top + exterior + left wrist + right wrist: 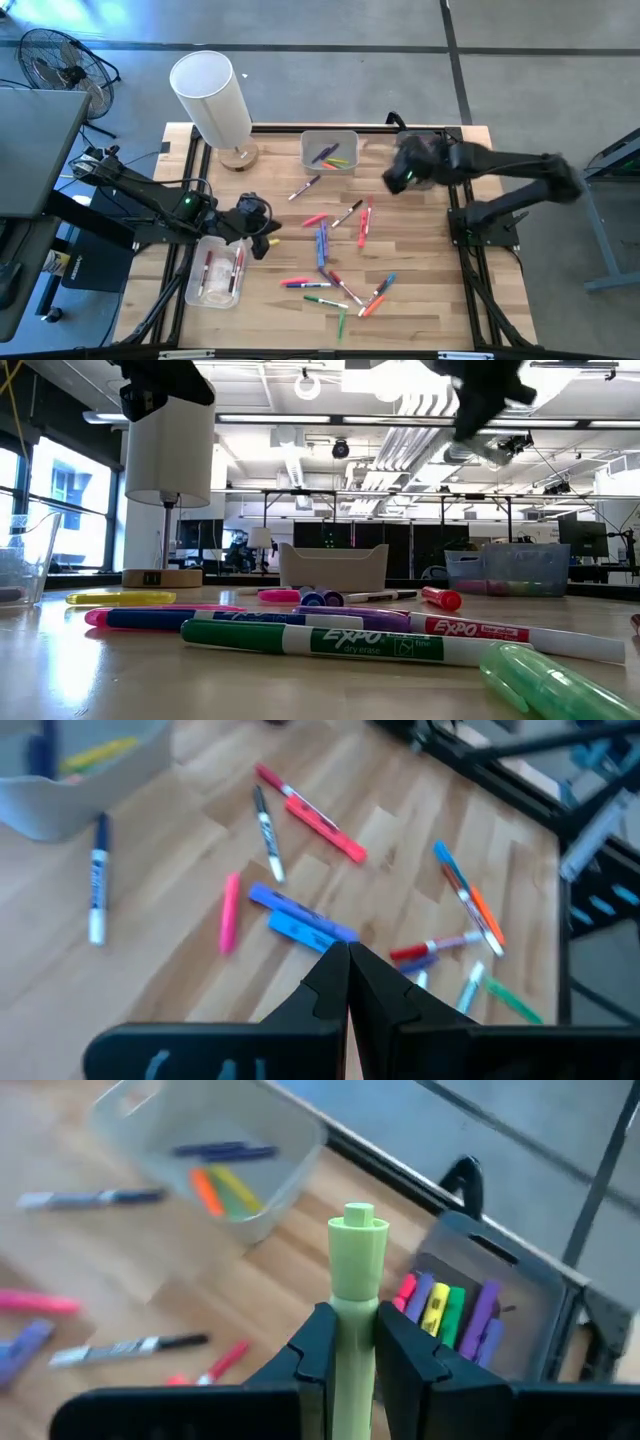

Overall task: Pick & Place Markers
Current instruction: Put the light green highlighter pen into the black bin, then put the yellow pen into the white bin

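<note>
Many coloured markers (325, 240) lie scattered flat on the wooden table. My right gripper (350, 1350) is up over the table's far right part (405, 175), shut on a light green marker (355, 1270). Beyond it stands a grey bin (480, 1270) holding several pink, purple, yellow and green markers. My left gripper (347, 960) hangs shut and empty above the table's left part (258, 220), beside the scattered markers. My right gripper pinches the light green marker's barrel (352, 1315) between its two fingers. The marker runs along the fingers, and its stepped end (358, 1220) sticks out well past their tips. It is lifted clear of the table, with the fingers slanting down.
A clear bin (330, 150) with a few markers stands at the far middle. Another clear bin (215, 270) with markers sits at the near left. A lamp with a white shade (210, 95) stands at the far left.
</note>
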`<state>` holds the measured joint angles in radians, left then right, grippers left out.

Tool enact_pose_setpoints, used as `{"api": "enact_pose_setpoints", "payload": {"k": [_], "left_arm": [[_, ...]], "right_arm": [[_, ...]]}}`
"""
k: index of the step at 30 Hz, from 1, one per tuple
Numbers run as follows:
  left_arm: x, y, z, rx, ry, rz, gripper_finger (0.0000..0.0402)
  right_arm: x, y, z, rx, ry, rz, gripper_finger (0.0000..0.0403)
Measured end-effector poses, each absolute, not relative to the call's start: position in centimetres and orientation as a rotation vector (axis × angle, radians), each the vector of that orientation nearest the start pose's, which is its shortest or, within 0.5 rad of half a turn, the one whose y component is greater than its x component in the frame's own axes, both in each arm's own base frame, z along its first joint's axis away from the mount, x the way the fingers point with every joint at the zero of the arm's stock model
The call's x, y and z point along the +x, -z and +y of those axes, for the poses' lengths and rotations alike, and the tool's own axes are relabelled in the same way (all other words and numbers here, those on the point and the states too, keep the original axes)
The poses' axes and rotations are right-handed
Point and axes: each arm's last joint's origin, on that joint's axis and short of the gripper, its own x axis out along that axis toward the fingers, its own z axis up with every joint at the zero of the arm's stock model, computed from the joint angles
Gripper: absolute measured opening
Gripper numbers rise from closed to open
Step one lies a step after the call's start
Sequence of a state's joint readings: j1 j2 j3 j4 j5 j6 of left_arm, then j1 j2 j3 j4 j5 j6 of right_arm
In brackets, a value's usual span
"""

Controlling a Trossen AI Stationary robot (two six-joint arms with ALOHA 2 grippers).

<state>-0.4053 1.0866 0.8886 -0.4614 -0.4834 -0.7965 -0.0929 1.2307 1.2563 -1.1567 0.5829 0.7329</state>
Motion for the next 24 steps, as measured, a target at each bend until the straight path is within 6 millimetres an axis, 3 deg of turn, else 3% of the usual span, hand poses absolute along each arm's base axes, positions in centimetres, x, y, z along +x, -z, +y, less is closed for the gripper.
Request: {"api": "enact_pose_setpoints", "payload": {"k": [5,16,20,24], "left_arm": [[21.0,-29.2,-7.3,-0.486,-0.382,0.467,0.0001],[23.1,-29.1,-5.9,-0.547,-0.444,0.384,0.0001],[24.0,-28.2,-5.4,-0.569,-0.453,0.434,0.0001],[24.8,-27.1,-5.1,-0.622,-0.463,0.482,0.0001]], "right_arm": [[18.1,-31.4,-8.3,0.436,1.001,0.761,0.0041],[15.7,-24.1,-17.3,0.6,1.089,0.908,0.0033],[15.3,-21.7,-19.2,0.64,1.093,1.025,0.0027],[15.2,-20.6,-19.9,0.661,1.081,1.075,0.0016]]}}
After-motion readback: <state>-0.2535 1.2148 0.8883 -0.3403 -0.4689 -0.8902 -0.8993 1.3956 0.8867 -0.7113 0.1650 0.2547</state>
